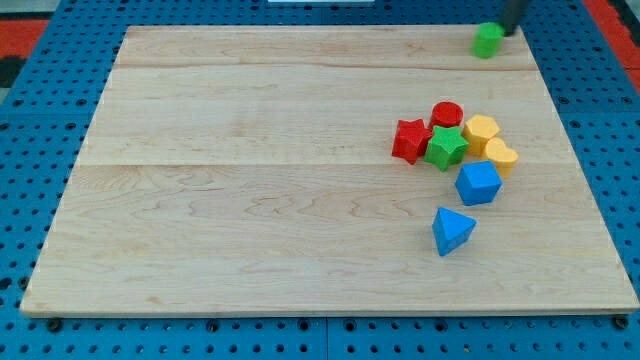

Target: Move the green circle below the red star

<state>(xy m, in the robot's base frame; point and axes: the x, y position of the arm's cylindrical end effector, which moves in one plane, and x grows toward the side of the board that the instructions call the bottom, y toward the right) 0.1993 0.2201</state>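
Note:
The green circle point(488, 39) sits near the view's top right corner of the wooden board point(250, 180). My tip point(506, 31) is just to its upper right, touching or nearly touching it; the rod enters from the view's top edge. The red star point(410, 140) lies at the left end of a cluster at the view's right middle, well below and left of the green circle. It touches a green star point(446, 147).
The cluster also holds a red circle point(447, 114), a yellow block point(481, 131) and another yellow block point(500, 156). A blue cube-like block point(478, 183) sits under them. A blue triangle-like block point(452, 231) lies lower. Blue pegboard point(40, 150) surrounds the board.

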